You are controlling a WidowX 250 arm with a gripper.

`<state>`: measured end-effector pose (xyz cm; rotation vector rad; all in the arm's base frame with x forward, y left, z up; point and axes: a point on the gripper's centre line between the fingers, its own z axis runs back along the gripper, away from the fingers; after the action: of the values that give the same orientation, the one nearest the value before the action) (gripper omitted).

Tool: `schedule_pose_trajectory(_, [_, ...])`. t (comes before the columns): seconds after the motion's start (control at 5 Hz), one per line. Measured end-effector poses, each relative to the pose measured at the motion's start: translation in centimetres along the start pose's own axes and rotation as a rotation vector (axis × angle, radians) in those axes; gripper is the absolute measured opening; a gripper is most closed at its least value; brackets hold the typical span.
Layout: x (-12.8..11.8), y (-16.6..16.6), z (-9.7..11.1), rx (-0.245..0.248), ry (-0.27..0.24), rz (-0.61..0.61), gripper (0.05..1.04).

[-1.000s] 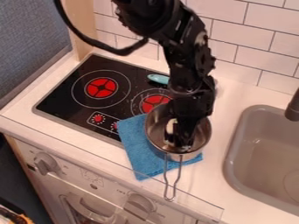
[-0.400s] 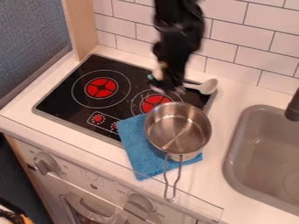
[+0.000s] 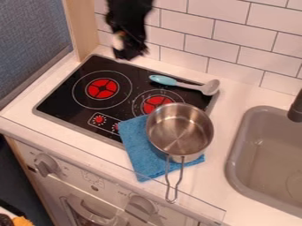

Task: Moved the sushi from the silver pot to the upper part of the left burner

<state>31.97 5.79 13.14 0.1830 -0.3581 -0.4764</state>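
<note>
Hanging high, presumably for clearance before lowering toward the left burner point(image 3: 103, 88) below it, the gripper point(image 3: 130, 55) is found closed around the sushi point(image 3: 118, 41), well apart from the silver pot point(image 3: 179, 129).

The black arm point(image 3: 128, 15) hangs in at the top — its end effector point(image 3: 130, 54) points down, a bit blurry — with its fingers pinched in.

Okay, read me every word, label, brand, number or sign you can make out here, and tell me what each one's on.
No text can be read with certainty.
Cooktop's red dial: tiny white marks around it, too small to read.
Oven front: faint print beside the knobs, too small and blurred to read.
</note>
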Motion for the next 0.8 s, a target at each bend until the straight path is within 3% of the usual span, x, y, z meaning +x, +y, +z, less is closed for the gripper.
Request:
schedule_pose_trajectory(0.2, [-1.2, 2.7, -2.1, 0.0, 0.05, 0.139, 0.458])
schedule_pose_trajectory(0.4, [-2.3, 5.1, -5.2, -0.036, 0.076, 0.224, 0.458])
schedule_pose_trajectory(0.8, [-1.8, 8.5, -10.4, -0.054, 0.097, 0.25, 0.458])
